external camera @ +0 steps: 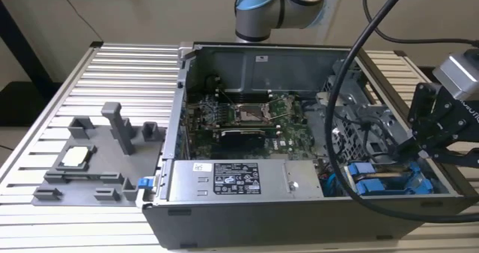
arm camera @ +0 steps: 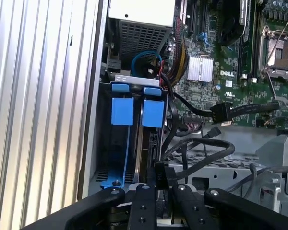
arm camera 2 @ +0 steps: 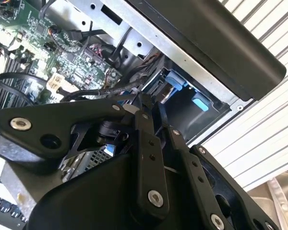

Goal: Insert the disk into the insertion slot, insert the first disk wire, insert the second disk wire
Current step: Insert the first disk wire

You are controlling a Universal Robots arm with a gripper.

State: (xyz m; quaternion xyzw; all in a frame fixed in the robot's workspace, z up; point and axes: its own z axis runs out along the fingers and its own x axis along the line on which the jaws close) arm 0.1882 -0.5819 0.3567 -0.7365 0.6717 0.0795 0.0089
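The insertion slot (external camera: 389, 180) is the grey metal bay with blue fittings at the case's front corner, on the exterior view's right. In the first wrist view the disk's blue carrier (arm camera: 127, 143) stands edge-on inside the insertion slot (arm camera: 105, 158), with two blue tabs (arm camera: 152, 113) on top. The disk's silver face is hidden. My gripper (arm camera: 161, 184) hangs just beside the bay, its fingers (arm camera: 143, 206) close together on a black wire connector (arm camera: 162, 172) whose thick black wire (arm camera: 201, 146) loops away. The exterior view shows the gripper (external camera: 411, 152) about level with the case's top rim.
The open computer case (external camera: 187, 124) lies on a ribbed metal table (external camera: 112, 68). A labelled grey power-supply box (external camera: 232, 180) sits beside the bay, with the motherboard (external camera: 247, 118) behind it. A grey fixture tray (external camera: 90, 169) with posts lies on the exterior view's left. Loose black cables (arm camera: 245, 110) cross the board.
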